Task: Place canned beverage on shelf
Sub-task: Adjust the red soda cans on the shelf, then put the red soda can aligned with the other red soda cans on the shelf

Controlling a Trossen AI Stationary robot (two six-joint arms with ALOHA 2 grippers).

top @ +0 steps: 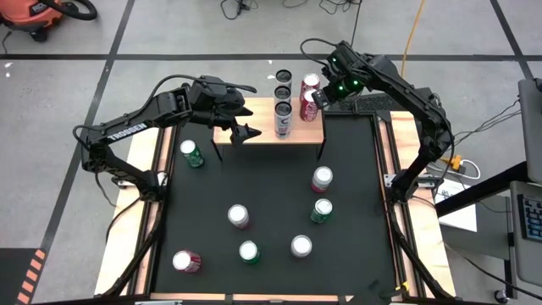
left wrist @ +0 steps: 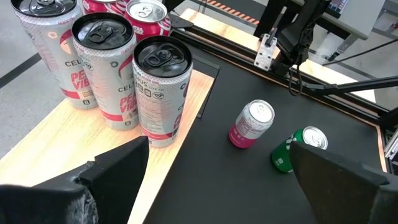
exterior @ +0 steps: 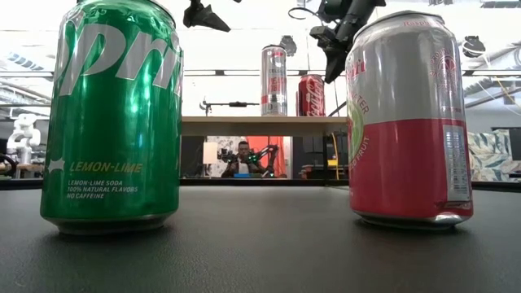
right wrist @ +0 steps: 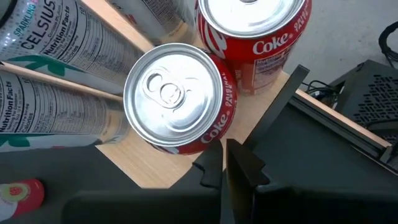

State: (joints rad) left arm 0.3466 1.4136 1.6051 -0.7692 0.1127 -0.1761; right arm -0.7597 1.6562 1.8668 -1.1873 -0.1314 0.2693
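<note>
Cans already stand on the shelf (top: 262,131), the low wood-topped stand at the far edge of the surface (top: 271,203): three tall Celsius cans (top: 282,106) in a row running from near the shelf's front edge to its far edge, and two red Coke cans (top: 309,93) just beside them towards the shelf's far right corner. Seven more short cans are spread over the surface, among them a green one (top: 191,153) near the left edge, a pink one (top: 322,179) and another green one (top: 321,210) towards the right edge, and a red one (top: 186,261) near the front left corner.

The left tool (top: 244,133) hovers above the left half of the shelf with its fingers spread wide and nothing between them; in its wrist view the nearest Celsius can (left wrist: 160,90) stands clear ahead of the fingers. The right tool (top: 320,97) hangs over the shelf's far right corner, fully closed and empty, directly above the nearer Coke can (right wrist: 180,96).

As I read it, one placement is finished and neither arm carries anything, so the step in hand is the turn back for another can. The next move probably calls for the right arm to draw back to the right, away from the shelf, while the left arm stays still; the left arm can then lift clear of the shelf without brushing the tall cans, swing to a can on the surface, most likely the green one near the left edge, and come down with its fingers on either side of it.
</note>
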